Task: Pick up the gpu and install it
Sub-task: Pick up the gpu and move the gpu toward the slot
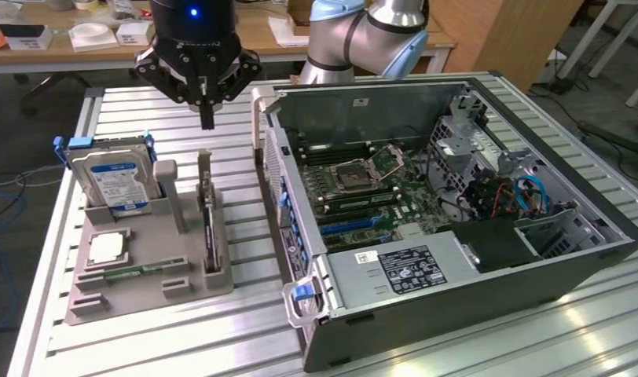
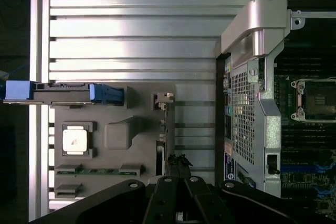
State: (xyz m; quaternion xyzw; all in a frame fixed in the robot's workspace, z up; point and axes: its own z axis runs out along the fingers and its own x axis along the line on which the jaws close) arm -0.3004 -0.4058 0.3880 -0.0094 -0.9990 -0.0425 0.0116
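Observation:
The gpu (image 1: pixel 207 214) stands on its long edge in a slot of the grey holder tray (image 1: pixel 141 290), its silver bracket end toward the back of the table. My gripper (image 1: pixel 207 122) hangs a short way above the card, fingers pressed together and holding nothing. In the wrist view the gpu (image 2: pixel 161 135) is a thin edge-on strip with its bracket at one end. The shut gripper (image 2: pixel 178 162) sits over the card's other end, not touching it.
The tray also holds an upright hard drive (image 1: pixel 115 182) with blue clips, a processor (image 1: pixel 106 247) and a memory stick (image 1: pixel 141 272). An open computer case (image 1: pixel 445 212) lies at the exterior view's right, motherboard (image 1: pixel 366 192) exposed. The table (image 1: pixel 193 338) is slatted aluminium.

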